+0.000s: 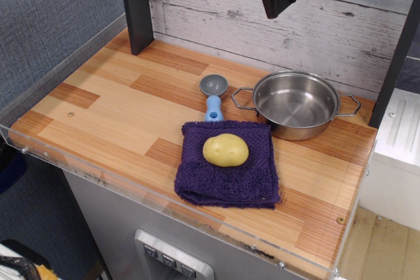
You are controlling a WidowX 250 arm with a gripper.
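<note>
My jaws up high, over back edge of tabletop (pixel 118 103), apart. Shiny pot (pixel 295 104) nearest, below me, by back right corner. Blue spoon (pixel 213 96) just left of pot, handle end at purple cloth (pixel 226 185). Yellow potato (pixel 226 149) on cloth, near middle of tabletop. Tabletop brown striped wood. White plank wall (pixel 328 24) behind. Gray wall (pixel 52 18) on left.
</note>
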